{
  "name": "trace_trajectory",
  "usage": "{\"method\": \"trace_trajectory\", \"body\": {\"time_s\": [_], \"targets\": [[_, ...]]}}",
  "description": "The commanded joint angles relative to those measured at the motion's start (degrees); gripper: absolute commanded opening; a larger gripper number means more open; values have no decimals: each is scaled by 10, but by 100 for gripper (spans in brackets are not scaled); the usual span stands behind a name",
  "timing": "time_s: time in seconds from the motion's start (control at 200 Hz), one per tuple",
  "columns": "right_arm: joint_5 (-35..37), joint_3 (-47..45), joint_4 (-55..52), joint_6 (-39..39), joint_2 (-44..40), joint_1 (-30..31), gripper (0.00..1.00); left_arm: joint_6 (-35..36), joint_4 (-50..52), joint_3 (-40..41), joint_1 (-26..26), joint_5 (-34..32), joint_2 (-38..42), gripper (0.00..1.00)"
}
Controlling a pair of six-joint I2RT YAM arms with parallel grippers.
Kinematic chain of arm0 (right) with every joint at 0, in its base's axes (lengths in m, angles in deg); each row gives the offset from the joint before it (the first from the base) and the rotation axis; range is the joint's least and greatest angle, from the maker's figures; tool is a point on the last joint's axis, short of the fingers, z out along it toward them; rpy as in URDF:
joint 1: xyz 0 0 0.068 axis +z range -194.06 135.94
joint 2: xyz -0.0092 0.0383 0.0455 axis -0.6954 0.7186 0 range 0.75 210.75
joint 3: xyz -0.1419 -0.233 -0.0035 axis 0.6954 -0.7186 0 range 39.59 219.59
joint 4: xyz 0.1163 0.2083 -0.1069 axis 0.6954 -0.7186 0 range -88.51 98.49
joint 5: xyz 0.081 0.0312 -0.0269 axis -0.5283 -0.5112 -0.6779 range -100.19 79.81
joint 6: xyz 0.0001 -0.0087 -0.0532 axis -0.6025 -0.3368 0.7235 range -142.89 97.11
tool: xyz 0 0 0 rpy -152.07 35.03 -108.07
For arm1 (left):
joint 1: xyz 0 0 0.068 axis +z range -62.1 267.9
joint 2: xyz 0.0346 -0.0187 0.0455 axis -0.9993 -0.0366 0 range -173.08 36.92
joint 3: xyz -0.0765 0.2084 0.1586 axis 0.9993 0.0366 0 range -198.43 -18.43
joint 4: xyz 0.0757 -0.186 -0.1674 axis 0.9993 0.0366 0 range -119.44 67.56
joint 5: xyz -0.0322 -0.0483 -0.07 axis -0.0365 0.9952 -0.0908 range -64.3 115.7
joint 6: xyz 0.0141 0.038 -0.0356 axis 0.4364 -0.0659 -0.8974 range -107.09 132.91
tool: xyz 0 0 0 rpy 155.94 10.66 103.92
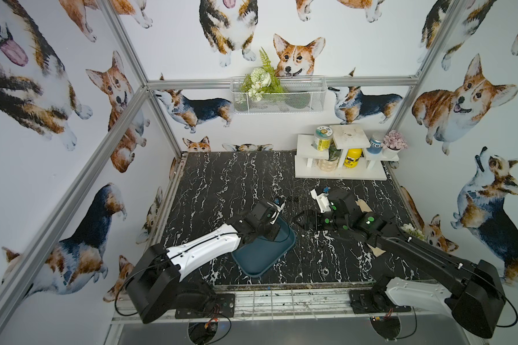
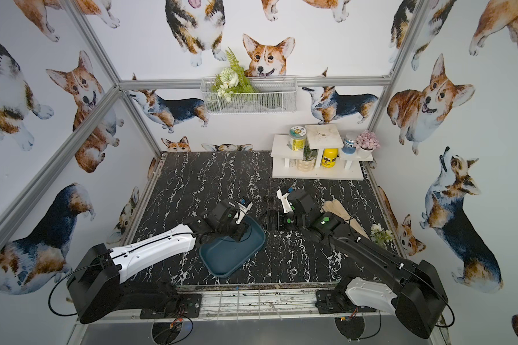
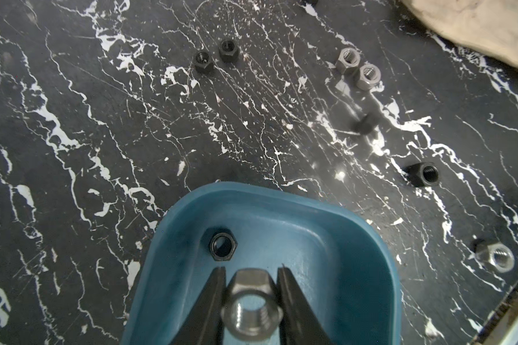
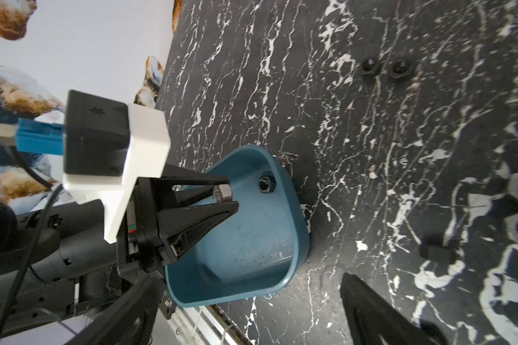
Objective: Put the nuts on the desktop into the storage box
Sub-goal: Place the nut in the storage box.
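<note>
Left hand (image 4: 226, 191) clamped on a shiny silver hexagonal metal nut (image 3: 251, 301) low over the shallow teal-blue plastic storage box (image 3: 368, 254), so just part those fingers gently, drop beside the black nut (image 3: 222, 245) inside, with right hand (image 4: 401, 316) spread wide nearby.

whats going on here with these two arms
The left end effector is shut on a silver nut and holds it over the blue box, which already has one black nut inside. The right end effector is open and empty, low over the desktop. Several black and silver nuts lie outside the box.
</note>
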Motion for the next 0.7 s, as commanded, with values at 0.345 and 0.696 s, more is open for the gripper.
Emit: {"method": "trace_trajectory", "body": {"time_s": [0.345,0.696], "targets": [[107,14,-57,16,-14,3,100,-24,-5,-24,1,27,-103,11],[156,19,-89,2,-8,4,100,-31,1,-32,-1,27,-140,17]]}}
